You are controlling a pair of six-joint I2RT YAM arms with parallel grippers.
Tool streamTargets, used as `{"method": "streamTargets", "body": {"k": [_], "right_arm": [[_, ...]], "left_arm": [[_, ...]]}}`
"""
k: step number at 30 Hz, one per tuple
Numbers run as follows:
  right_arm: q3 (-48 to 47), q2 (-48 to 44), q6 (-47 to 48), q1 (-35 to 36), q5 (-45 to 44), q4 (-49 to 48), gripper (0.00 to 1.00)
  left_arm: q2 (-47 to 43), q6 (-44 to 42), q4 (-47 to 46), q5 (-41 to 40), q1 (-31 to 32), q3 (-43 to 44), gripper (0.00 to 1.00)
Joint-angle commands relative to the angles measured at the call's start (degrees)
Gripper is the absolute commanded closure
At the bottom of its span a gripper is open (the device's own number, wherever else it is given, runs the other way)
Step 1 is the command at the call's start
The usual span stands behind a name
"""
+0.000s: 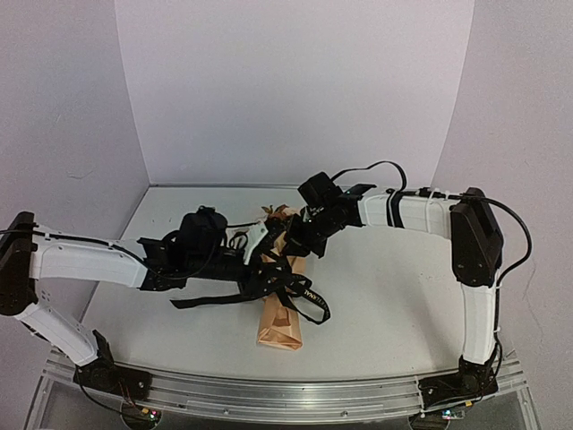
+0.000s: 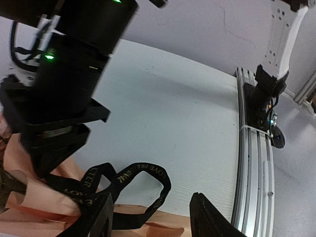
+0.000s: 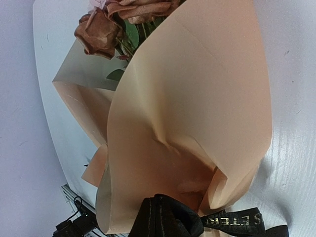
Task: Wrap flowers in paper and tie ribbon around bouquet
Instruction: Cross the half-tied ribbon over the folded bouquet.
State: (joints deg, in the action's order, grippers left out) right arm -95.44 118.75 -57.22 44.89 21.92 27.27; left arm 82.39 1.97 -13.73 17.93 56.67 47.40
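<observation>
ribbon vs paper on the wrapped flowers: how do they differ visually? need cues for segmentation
Colour: the ribbon is black, the paper is tan.
Shape: the ribbon is a narrow strip lying in loose loops, while the paper is a broad sheet folded into a cone.
Surface: the ribbon carries light lettering, while the paper is plain.
Shared: both are thin and flexible, and the ribbon is draped across the paper.

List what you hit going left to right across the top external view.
left arm → bouquet → right arm. Everything else piles up over the bouquet, so its order is unclear and it is skipped.
</observation>
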Motion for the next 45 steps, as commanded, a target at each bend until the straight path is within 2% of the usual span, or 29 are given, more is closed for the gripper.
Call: {"method": "streamTargets", "body": {"k": [1,7,16,23,29,35,39,45], "right_arm": [[0.33,-4.37,2.17,1.05,-2.36,0.53,1.0],[0.58,-6.96,4.6,2.77,-5.31,0.76,1.0],[0.36,-9.0,6.71,5.19,-6.55,0.76,1.0],[0.17,-9.17,7.68,6.26,-6.48,0.76,1.0],[0.58,-10.14,8.35,6.48,-6.96,0.75,1.0],[0.82,-10.34,8.85,6.68,-6.64,0.76,1.0],[0.91,-10.46,8.97,6.68,-6.91,0.76,1.0],[0.0,-9.77,8.28,6.69,-7.09,0.89,1.0]], "left_arm": [[-4.7,11.5,-9.41,-0.51,-5.34,-4.09,0.5],[-0.95,15.17,-7.21,2.86,-9.96,-2.91,0.55],[4.64,16.78,-8.44,6.25,-10.59,-0.55,0.51],[6.95,16.82,-8.79,5.44,-10.61,0.89,0.51],[4.64,15.95,-6.62,2.29,-10.78,0.73,0.46],[-2.54,16.38,-6.92,-0.52,-13.45,-4.7,0.41],[0.69,15.76,-5.14,5.63,-14.56,-3.19,0.52],[4.12,16.01,-7.72,13.35,-14.42,-2.02,0.49]]}}
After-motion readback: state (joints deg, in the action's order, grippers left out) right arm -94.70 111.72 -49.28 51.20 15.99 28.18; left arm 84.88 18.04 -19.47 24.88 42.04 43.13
